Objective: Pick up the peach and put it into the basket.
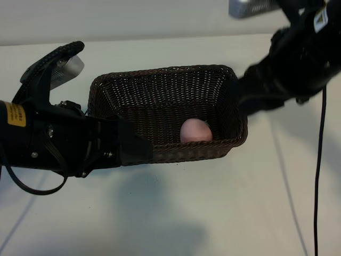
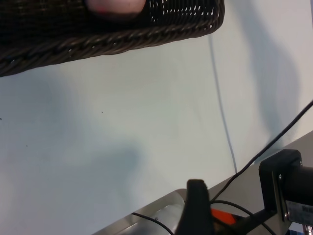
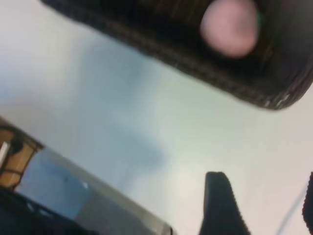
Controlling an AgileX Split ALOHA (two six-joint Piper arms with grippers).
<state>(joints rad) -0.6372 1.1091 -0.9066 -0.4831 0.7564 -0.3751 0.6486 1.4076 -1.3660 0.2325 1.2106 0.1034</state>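
Note:
The peach (image 1: pixel 195 130), small and pale pink, lies on the floor of the basket (image 1: pixel 160 72) near its front wall; it also shows in the right wrist view as the peach (image 3: pixel 229 30) inside the basket (image 3: pixel 161 51). My right gripper (image 3: pixel 264 200) is open with nothing between its fingers, and hangs just outside the basket's right end as the right gripper (image 1: pixel 248 96). My left gripper (image 1: pixel 139 149) hovers high at the basket's front left corner, open and holding nothing. Only one of its fingers (image 2: pixel 196 205) shows in the left wrist view, with the basket rim (image 2: pixel 112 41) farther off.
The basket stands on a white table (image 1: pixel 213 208). A black cable (image 1: pixel 318 170) hangs down at the right. A thin shadow (image 2: pixel 222 112) runs across the tabletop. A metal rail (image 2: pixel 156 218) and a black bracket (image 2: pixel 281 181) sit at the table's edge.

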